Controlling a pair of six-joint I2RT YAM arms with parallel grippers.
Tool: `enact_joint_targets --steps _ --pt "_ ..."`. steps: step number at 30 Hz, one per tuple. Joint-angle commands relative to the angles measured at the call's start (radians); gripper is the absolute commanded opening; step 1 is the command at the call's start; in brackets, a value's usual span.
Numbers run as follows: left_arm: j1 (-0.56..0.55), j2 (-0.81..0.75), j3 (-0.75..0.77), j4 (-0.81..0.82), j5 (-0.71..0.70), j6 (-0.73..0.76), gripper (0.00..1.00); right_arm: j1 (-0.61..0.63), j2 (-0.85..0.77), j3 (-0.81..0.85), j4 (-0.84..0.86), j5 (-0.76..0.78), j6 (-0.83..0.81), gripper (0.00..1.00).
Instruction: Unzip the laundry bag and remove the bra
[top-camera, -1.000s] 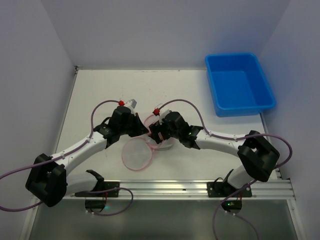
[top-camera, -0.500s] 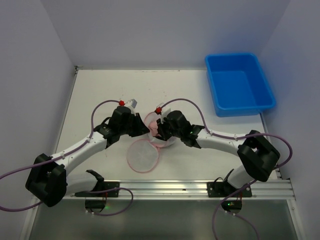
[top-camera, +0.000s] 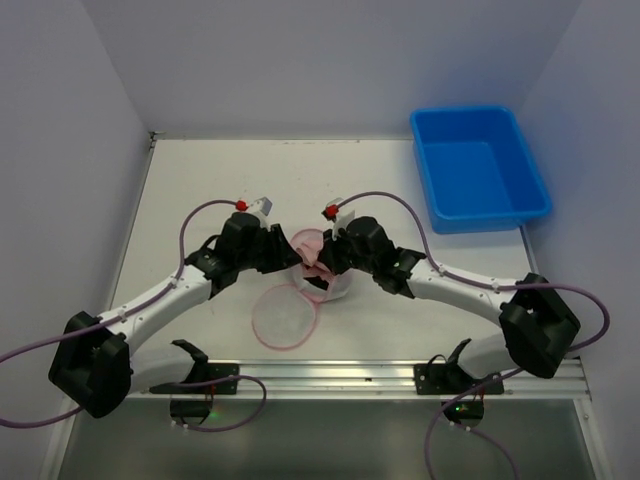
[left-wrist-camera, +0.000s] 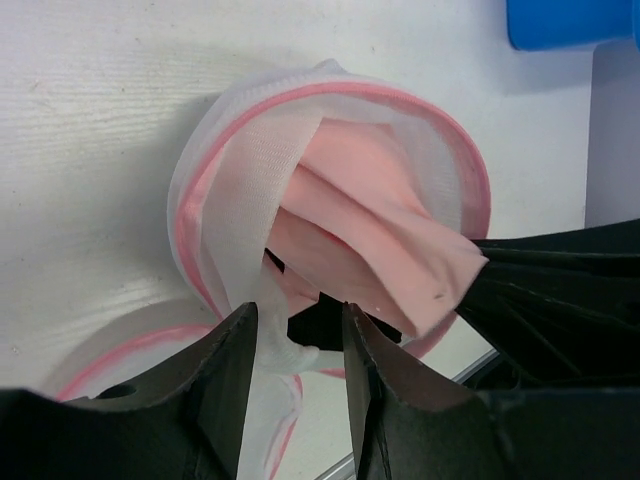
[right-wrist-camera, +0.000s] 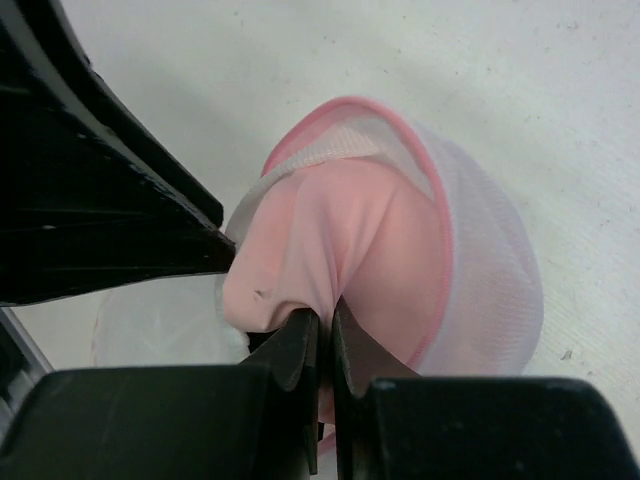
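The laundry bag, a white mesh pouch with pink trim, stands open at the table's middle. Its round lid flap lies flat in front of it. The pale pink bra bulges out of the bag's mouth. My right gripper is shut on a fold of the bra at the opening. My left gripper is open at the bag's left rim, with a strip of white mesh lying loose between its jaws. In the top view both grippers meet over the bag.
A blue plastic bin stands at the back right of the table. A metal rail runs along the near edge between the arm bases. Grey walls close in on both sides.
My right gripper has shut on the bra and drawn it up out of the bag's mouth. My left gripper has opened off the mesh. The lid flap still lies flat.
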Motion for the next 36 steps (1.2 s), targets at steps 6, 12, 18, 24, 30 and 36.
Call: enact_joint_targets --steps 6,12,18,24,30,36 --pt "0.024 0.031 -0.035 0.053 -0.025 -0.027 0.43 -0.035 -0.186 0.002 0.021 -0.079 0.089 0.0" --pt "0.07 -0.054 -0.04 0.004 -0.034 -0.006 0.43 -0.081 -0.292 0.04 0.018 -0.154 0.115 0.0" --pt "0.126 -0.15 -0.054 -0.052 -0.002 0.022 0.46 -0.093 -0.329 0.102 0.027 -0.2 0.096 0.0" --pt "0.147 -0.229 -0.04 -0.111 0.008 0.045 0.74 -0.099 -0.332 0.137 0.099 -0.251 0.087 0.0" --pt "0.179 -0.239 -0.011 -0.177 -0.005 0.089 0.93 -0.139 -0.331 0.247 0.052 -0.161 0.02 0.0" --pt "0.239 -0.192 0.113 -0.266 -0.029 0.185 1.0 -0.308 -0.314 0.439 -0.176 0.01 -0.074 0.0"
